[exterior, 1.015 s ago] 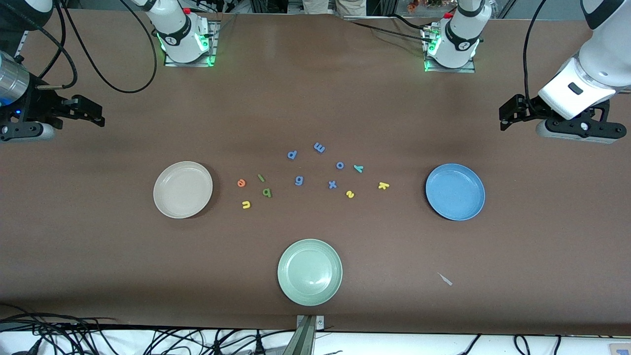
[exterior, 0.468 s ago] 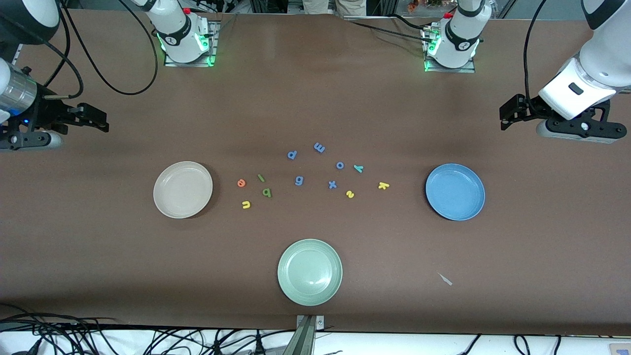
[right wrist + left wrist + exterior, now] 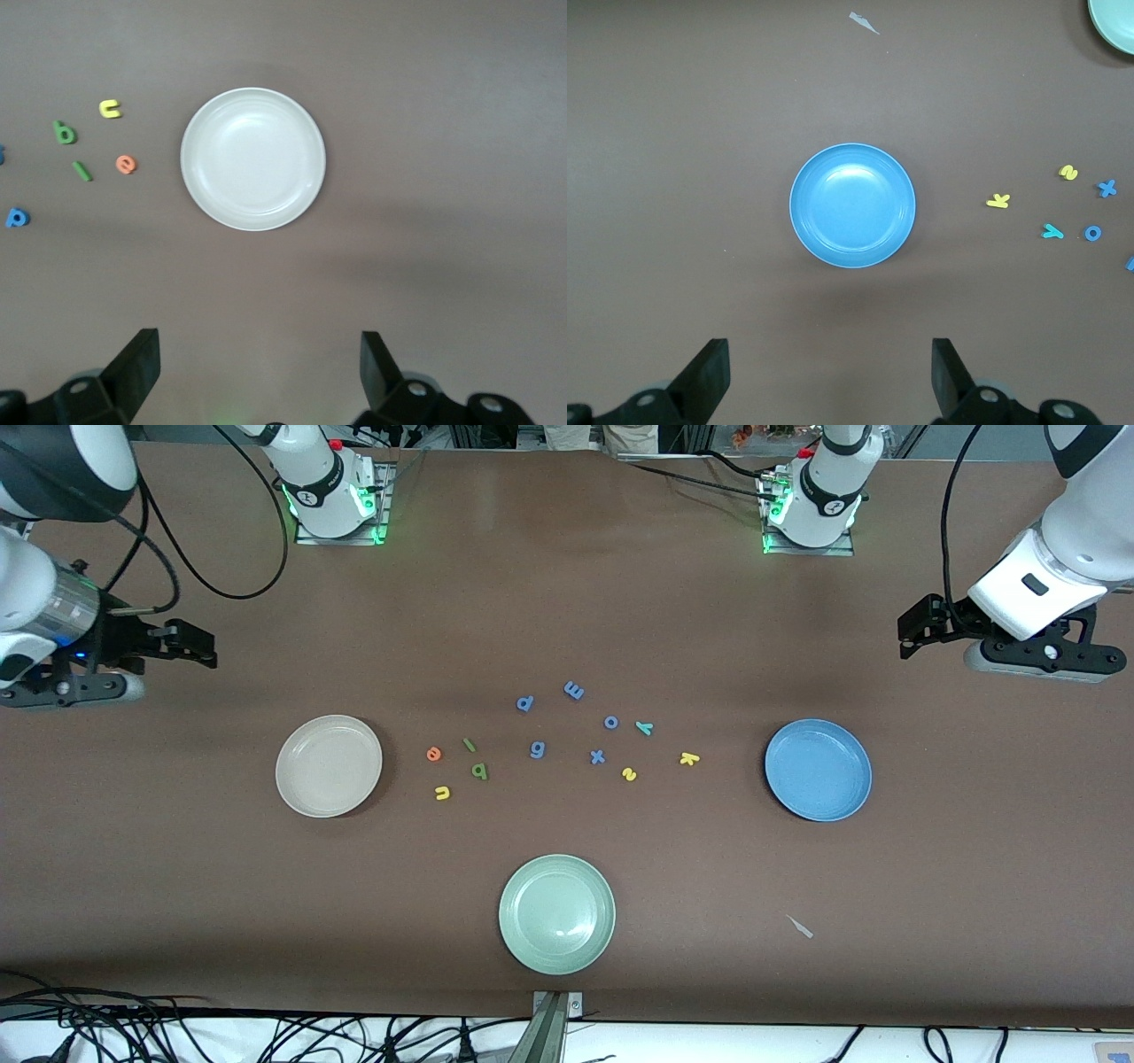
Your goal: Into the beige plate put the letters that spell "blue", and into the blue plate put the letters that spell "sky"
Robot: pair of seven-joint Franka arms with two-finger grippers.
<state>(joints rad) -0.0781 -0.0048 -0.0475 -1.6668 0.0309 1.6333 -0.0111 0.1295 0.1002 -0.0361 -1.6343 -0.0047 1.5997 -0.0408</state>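
Pincers [image 3: 199,646] [image 3: 912,627] wide, letters [image 3: 549,735] mid-table

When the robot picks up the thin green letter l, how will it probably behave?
The thin green l looks like a small flat foam strip lying flat on the table, so it is probably very light and somewhat bendable. Being so narrow and low, it may slide or twist rather than roll if nudged.
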